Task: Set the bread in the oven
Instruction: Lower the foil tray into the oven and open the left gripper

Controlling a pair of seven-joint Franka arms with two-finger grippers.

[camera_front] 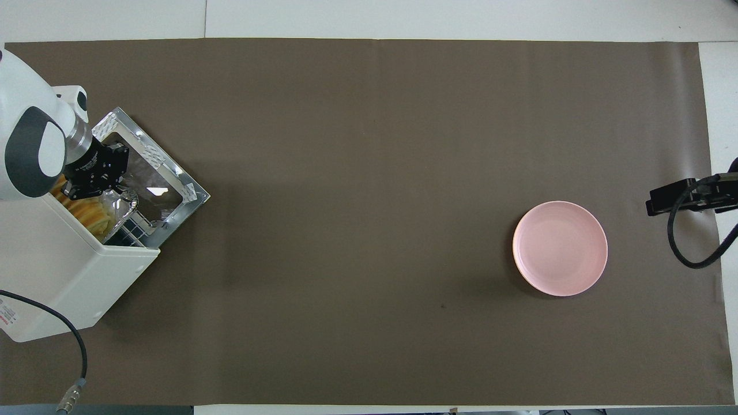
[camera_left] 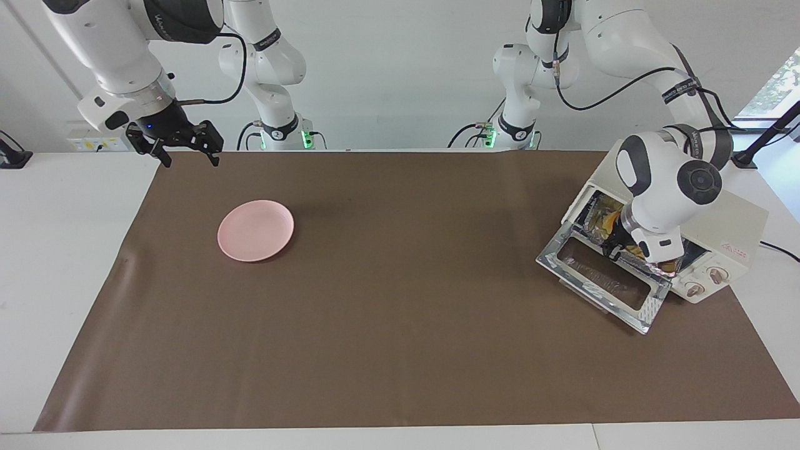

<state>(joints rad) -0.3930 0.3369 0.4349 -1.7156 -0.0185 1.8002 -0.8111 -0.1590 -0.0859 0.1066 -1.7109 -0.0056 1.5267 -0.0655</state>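
The cream-white oven (camera_left: 731, 234) stands at the left arm's end of the table with its glass door (camera_left: 603, 275) dropped open. The golden bread (camera_front: 95, 218) lies inside it on a silver foil tray (camera_front: 128, 203); a yellow part of the bread also shows in the facing view (camera_left: 603, 219). My left gripper (camera_left: 617, 249) reaches into the oven's mouth just over the bread, and it also shows in the overhead view (camera_front: 81, 191). My right gripper (camera_left: 189, 153) waits, open and empty, raised over the table's edge at the right arm's end.
A pink round plate (camera_left: 255, 230) lies empty on the brown mat (camera_left: 400, 350) toward the right arm's end. The oven's cable (camera_front: 69, 340) runs off the table's edge near the robots. The open door juts out over the mat.
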